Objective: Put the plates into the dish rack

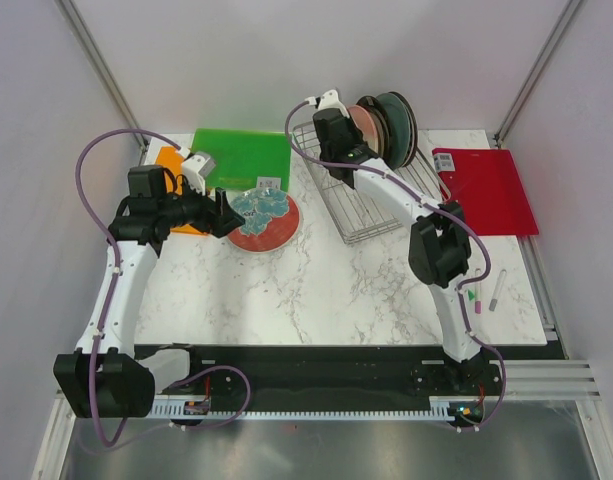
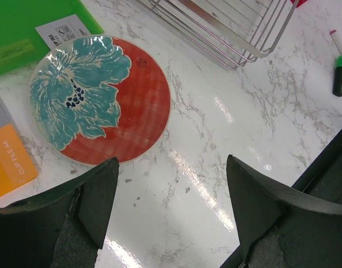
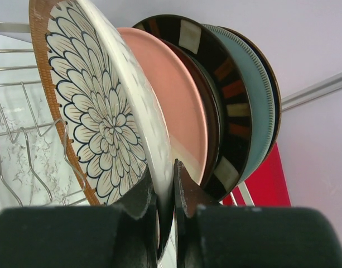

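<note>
A red plate with teal flowers (image 1: 266, 220) lies flat on the marble table, also in the left wrist view (image 2: 140, 106). My left gripper (image 1: 226, 215) is open and empty just beside its near-left edge, jaws wide apart over bare table (image 2: 172, 167). My right gripper (image 1: 351, 150) is shut on the rim of the brown plate with white petal pattern (image 3: 98, 111), held upright over the silver wire dish rack (image 1: 371, 200). Behind it, several plates stand on edge in the rack (image 1: 391, 125): a pink one (image 3: 184, 111), a dark patterned one (image 3: 229, 84) and a teal one (image 3: 259, 100).
A green board (image 1: 241, 155) and an orange file (image 1: 171, 160) lie behind the red plate. A red board (image 1: 491, 185) lies right of the rack. Three markers (image 1: 486, 293) lie at the right front. The rack's near corner shows in the left wrist view (image 2: 243, 44).
</note>
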Motion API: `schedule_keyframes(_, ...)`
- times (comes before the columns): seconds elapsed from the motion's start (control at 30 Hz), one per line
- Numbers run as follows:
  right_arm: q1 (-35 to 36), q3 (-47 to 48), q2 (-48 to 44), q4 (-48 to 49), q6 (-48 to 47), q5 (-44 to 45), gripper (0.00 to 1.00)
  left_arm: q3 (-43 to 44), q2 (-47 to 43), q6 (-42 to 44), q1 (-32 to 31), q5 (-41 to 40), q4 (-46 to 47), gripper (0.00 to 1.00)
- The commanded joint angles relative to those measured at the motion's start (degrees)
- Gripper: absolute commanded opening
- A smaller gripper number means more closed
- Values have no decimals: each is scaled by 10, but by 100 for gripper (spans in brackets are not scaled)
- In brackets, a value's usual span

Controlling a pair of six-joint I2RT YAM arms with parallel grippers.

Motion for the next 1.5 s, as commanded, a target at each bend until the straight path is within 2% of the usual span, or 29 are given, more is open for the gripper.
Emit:
schedule_keyframes(0.0, -3, 51, 2, 39, 18, 42, 0, -10, -2, -21, 2, -6, 21, 84)
schedule_keyframes(0.33, -12, 64, 31, 27, 20, 53, 2, -14, 1, -23, 2, -6, 23, 84)
schedule_keyframes(0.37, -12, 63, 31, 27, 21, 54, 6, -15, 1, -23, 1, -6, 23, 84)
schedule_keyframes(0.4, -12, 58, 30, 26, 21, 54, 19, -15, 2, -24, 1, -6, 24, 84)
schedule_keyframes(0.5, -12, 48, 27, 23, 18, 55, 42, -16, 4, -25, 1, -5, 26, 84)
schedule_keyframes(0.53, -12, 46, 22, 23, 18, 55, 44, -17, 4, -26, 2, -5, 26, 84)
schedule_keyframes(0.87, -16, 30, 2, 23, 10, 55, 52, -30, 1, -31, 1, -3, 37, 84)
schedule_keyframes(1.17, -17, 50, -22, 6, 32, 35, 53, -31, -6, -32, 2, -4, 37, 84)
schedule_keyframes(1.47, 34, 44, -58, -6, 34, 8, 59, -35, -21, -36, 1, -2, 37, 85)
